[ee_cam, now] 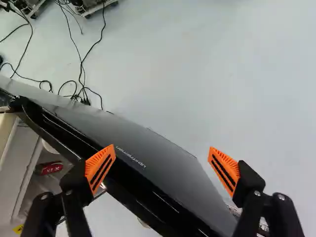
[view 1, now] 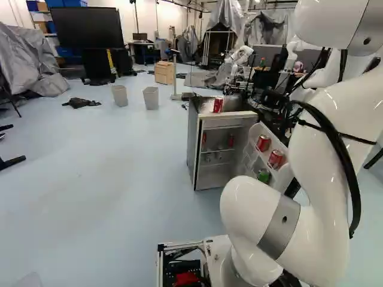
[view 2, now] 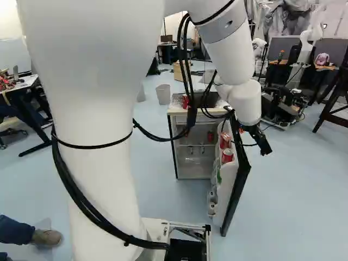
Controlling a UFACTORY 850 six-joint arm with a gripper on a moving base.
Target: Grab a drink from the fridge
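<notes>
The jaws of the gripper stood wide apart, released, with the open fridge door crossing below and between them, one finger over its edge on the inner side and the other out over the floor past its outer face. The drinks were on the inner side of the door from the jaws: two red cans and a lower green can in the door rack, while another red can topped the fridge, farther from them.

White arm bent, claw spread wide
</notes>
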